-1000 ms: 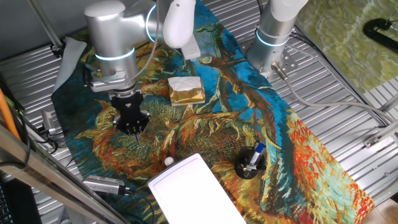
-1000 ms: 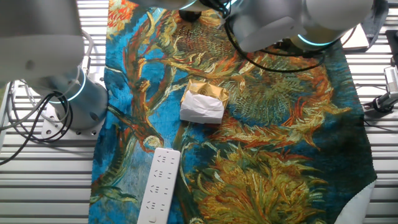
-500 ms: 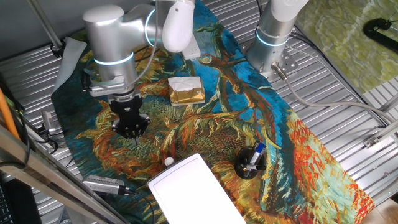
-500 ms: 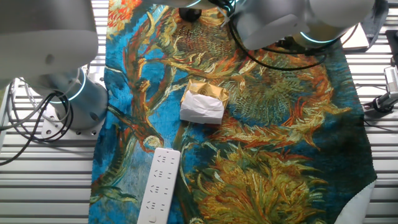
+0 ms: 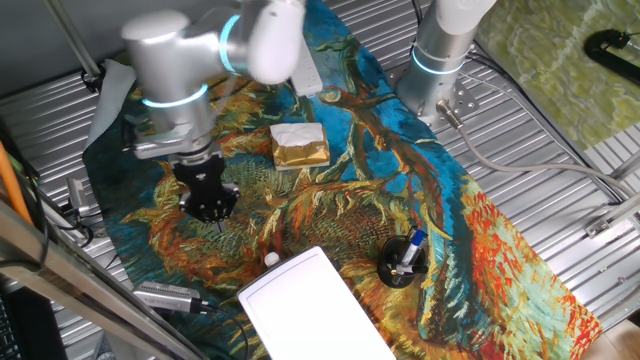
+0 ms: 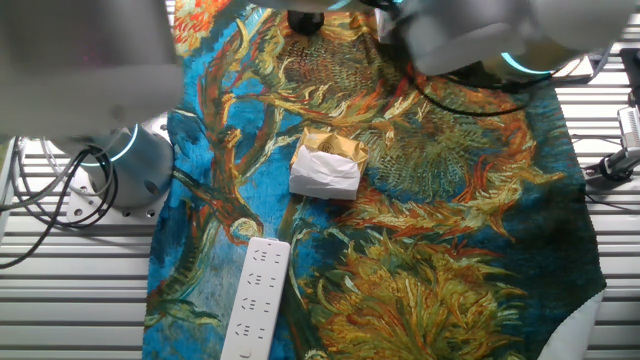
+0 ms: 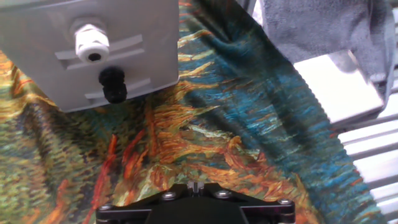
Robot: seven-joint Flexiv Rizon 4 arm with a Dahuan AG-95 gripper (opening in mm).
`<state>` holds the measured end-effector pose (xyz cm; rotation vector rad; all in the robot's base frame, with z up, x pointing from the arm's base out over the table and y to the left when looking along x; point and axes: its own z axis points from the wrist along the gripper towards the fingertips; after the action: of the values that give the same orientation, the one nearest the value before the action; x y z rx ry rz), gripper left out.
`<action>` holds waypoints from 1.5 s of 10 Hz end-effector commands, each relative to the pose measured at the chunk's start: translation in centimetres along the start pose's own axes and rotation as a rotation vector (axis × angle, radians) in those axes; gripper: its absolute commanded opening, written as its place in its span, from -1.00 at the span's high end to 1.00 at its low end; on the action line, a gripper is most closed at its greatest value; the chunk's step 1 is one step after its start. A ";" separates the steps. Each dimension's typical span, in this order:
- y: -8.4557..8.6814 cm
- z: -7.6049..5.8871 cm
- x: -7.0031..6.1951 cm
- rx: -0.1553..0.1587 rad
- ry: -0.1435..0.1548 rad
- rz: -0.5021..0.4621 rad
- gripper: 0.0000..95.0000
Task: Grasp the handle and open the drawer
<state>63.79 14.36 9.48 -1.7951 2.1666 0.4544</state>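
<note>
The drawer [image 5: 312, 312] is a flat-topped white box at the front of the table in one fixed view; I cannot make out its handle. In the other fixed view the arm hides it. My gripper [image 5: 213, 212] hangs over the painted cloth, to the left of and behind the drawer, well apart from it. Its black fingers point down and hold nothing. In the hand view only the black gripper base [image 7: 196, 202] shows at the bottom edge, with the fingertips together at its middle.
A gold-and-white foil block [image 5: 299, 146] lies mid-cloth, also in the other fixed view [image 6: 325, 166]. A black holder with pens [image 5: 403, 262] stands right of the drawer. A white power strip [image 6: 256, 296] lies on the cloth. A grey cloth [image 7: 323, 28] lies ahead of the hand.
The arm has swung slightly left and is blurred by motion; the gripper has barely moved over the cloth. The drawer and foil block have not moved.
</note>
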 end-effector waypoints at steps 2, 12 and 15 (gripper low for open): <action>0.3 0.0 0.3 -0.043 -0.007 -0.104 1.00; 0.3 -0.1 0.3 -0.005 0.089 -0.111 1.00; 0.3 -0.1 0.3 -0.016 0.100 -0.154 1.00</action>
<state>63.42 14.07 9.37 -1.9835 2.1055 0.3410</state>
